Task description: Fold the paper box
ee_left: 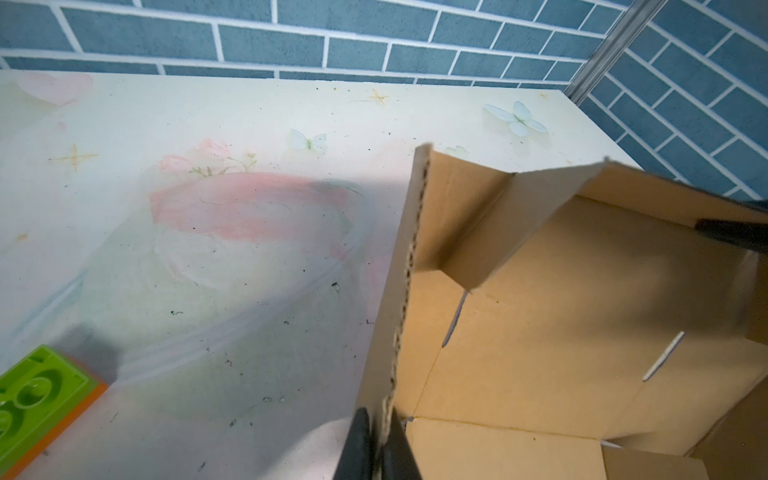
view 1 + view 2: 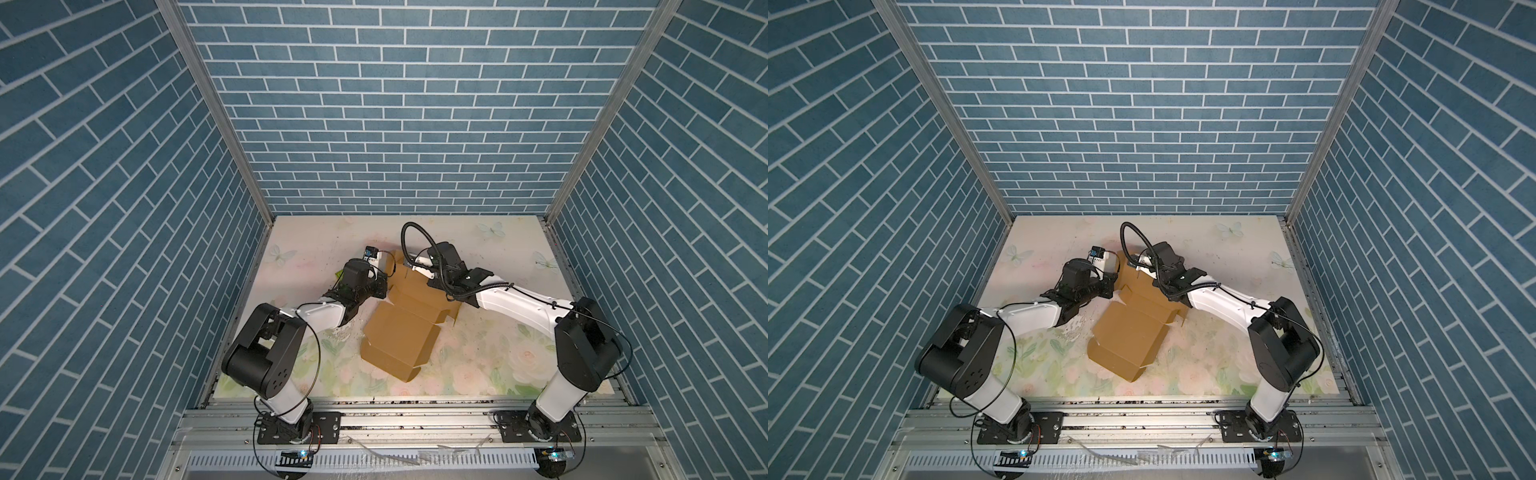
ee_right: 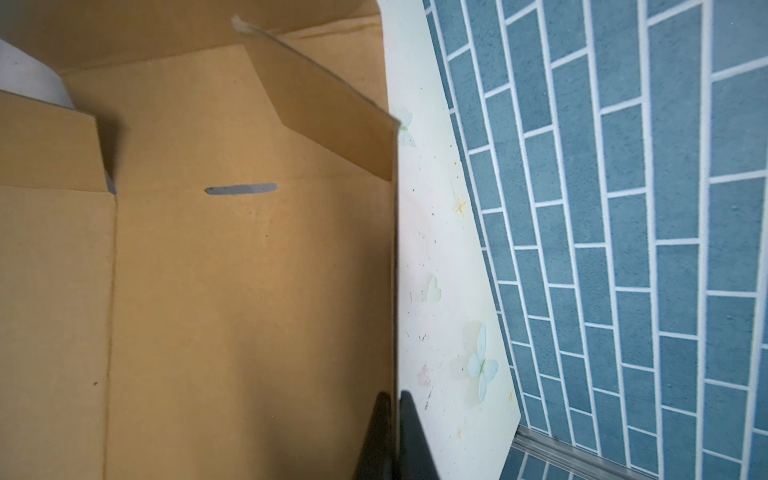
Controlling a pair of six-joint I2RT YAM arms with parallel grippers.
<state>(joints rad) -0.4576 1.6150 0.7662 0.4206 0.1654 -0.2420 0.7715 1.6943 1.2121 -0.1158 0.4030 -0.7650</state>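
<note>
Brown corrugated cardboard, matte and unprinted, makes up the paper box [image 2: 399,332], which lies partly folded on the pale floral-printed table [image 2: 498,257] between the two arms. In both top views the part farthest from the grippers shows broad flat panels with notched tabs. The left gripper [image 1: 379,419] has its black fingers pressed together on the raw, wavy-fluted edge of an upright side wall, which runs straight ahead of the fingertips. On the inner side of that grip lie the flat floor panel with its crease lines, two narrow slots and a short flap leaning inward. The right gripper [image 3: 395,399] likewise pinches the thin edge of the opposite raised wall, with one slot and an angled corner flap ahead of it. On the outer side of the left gripper, on the table, sits a glossy green studded brick [image 1: 33,390] over an orange layer, cut off by the frame. In the top views both pairs of fingertips are hidden behind wrists and cabling. A dark shape [image 1: 731,237] at the box's far wall is cut off and too blurred to identify.
</note>
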